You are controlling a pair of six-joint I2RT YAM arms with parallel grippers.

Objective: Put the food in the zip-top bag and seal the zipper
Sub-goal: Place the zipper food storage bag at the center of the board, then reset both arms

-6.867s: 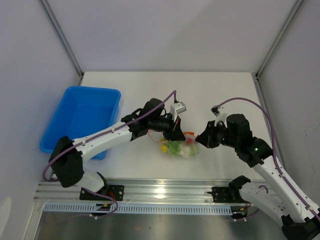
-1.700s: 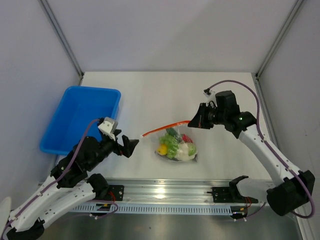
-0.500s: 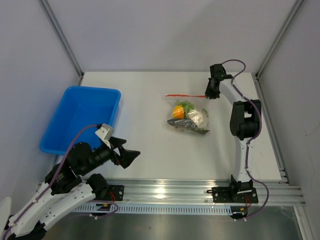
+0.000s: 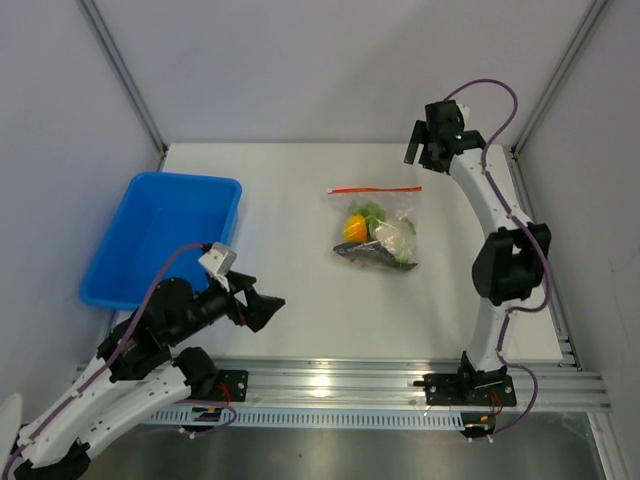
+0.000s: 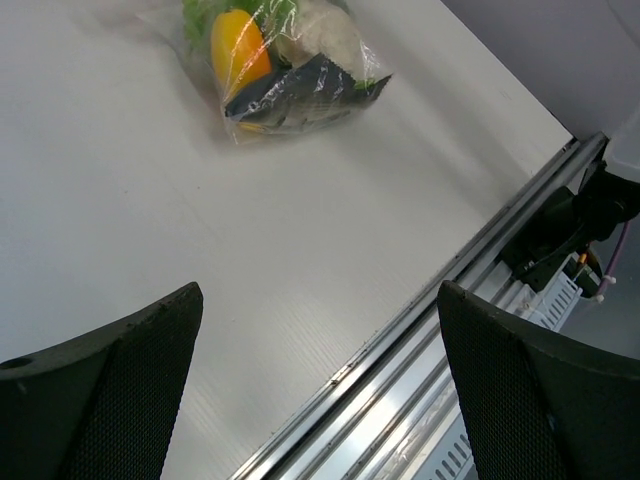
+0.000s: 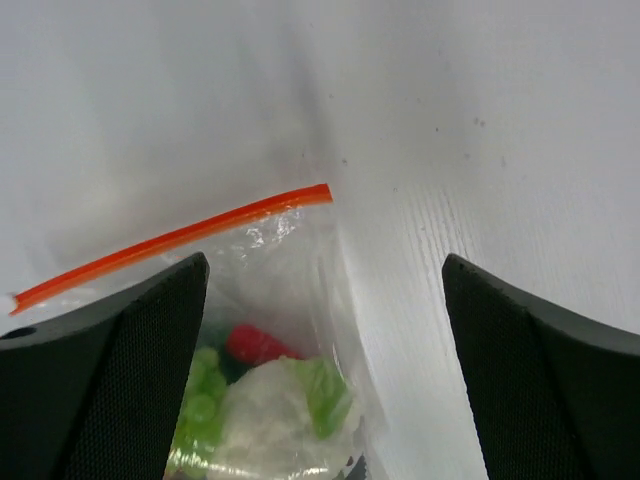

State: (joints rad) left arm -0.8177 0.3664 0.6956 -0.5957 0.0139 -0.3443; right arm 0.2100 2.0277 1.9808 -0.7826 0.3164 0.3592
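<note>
The clear zip-top bag (image 4: 380, 228) lies flat on the white table, with its orange-red zipper (image 4: 376, 189) along the far edge. The food is inside: an orange-yellow piece (image 4: 354, 226), a white-green leafy vegetable (image 4: 396, 232) and a dark cucumber (image 4: 372, 255). The right wrist view also shows the red chili (image 6: 255, 343) and green grapes (image 6: 198, 400) under the zipper (image 6: 170, 240). My right gripper (image 4: 416, 152) (image 6: 323, 258) hovers open just beyond the zipper's right end, holding nothing. My left gripper (image 4: 262, 308) (image 5: 318, 288) is open and empty near the front edge, well short of the bag (image 5: 290, 65).
A blue plastic tray (image 4: 218, 190) stands at the table's left side. An aluminium rail (image 4: 330, 380) (image 5: 470, 300) runs along the front edge. White walls and slanted frame posts (image 4: 120, 70) close in the back and sides.
My right gripper has opened, released the zipper's right end and backed off. The bag now lies free on the table. My left gripper has moved clearly to the left.
</note>
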